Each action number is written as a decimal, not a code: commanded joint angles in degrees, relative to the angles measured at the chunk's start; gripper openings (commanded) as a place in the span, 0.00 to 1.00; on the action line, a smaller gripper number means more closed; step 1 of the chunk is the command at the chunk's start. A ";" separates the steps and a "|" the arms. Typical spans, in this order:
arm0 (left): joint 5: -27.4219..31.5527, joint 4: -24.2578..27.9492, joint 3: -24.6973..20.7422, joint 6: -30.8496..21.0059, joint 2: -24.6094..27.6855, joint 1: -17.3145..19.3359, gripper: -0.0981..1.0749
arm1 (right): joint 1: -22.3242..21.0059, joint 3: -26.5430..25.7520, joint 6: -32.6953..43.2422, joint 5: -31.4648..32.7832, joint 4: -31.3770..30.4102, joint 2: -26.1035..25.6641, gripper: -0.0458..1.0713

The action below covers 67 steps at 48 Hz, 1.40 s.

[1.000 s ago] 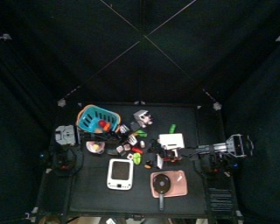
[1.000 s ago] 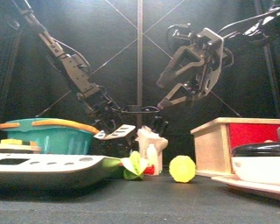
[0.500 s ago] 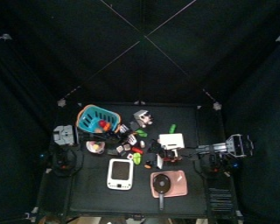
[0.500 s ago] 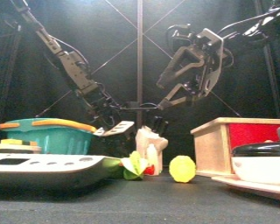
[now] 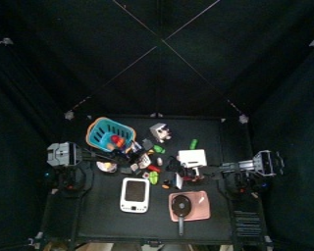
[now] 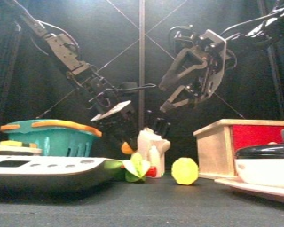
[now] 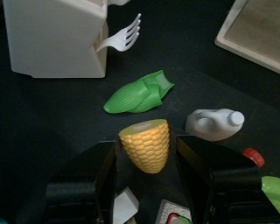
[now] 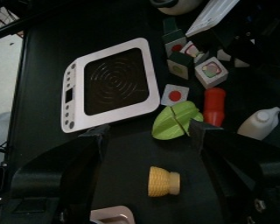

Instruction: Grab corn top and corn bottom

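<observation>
The corn bottom (image 7: pixel 145 145), a short yellow cob, is held between the jaws of my left gripper (image 6: pixel 113 111). That gripper hangs above the black table. On the table lies the corn top (image 7: pixel 139 93), a green leafy husk. In the front view the cob hangs off the table in my left gripper. My right gripper (image 6: pixel 174 96) hangs high, wide open and empty. Its wrist view looks down on other toys on the table.
A white toy stove and a teal basket (image 6: pixel 50 137) stand at the left. At the right are a wooden box (image 6: pixel 245 142) and a pan (image 6: pixel 269 164). A white bottle (image 7: pixel 215 122) and a white carton (image 7: pixel 55 39) lie close to the corn, among other small toys.
My left gripper has risen from just above the table to a higher spot with the cob. The right arm has stayed still.
</observation>
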 commanded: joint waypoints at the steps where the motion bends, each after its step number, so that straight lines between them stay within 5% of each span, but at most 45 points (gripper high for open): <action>1: -0.09 0.09 0.62 0.09 -4.75 -2.46 0.71 | 0.26 -1.32 0.09 0.88 1.05 -1.41 0.95; 14: -1.41 -0.53 10.63 -0.09 -17.49 -9.05 0.71 | 4.13 -2.29 -0.70 16.08 0.35 -2.90 0.95; 35: -1.41 -1.05 18.72 -0.26 -22.24 -16.96 0.71 | 14.50 -7.47 -3.43 38.76 -18.02 1.85 0.95; 53: 0.26 -3.60 20.57 -0.26 -23.91 -16.96 0.71 | 15.64 -14.33 -17.40 41.75 -11.78 12.39 0.95; 67: 0.26 -3.69 20.92 -0.26 -23.91 -16.96 0.71 | 15.21 -15.73 -25.58 43.15 -8.53 15.12 0.95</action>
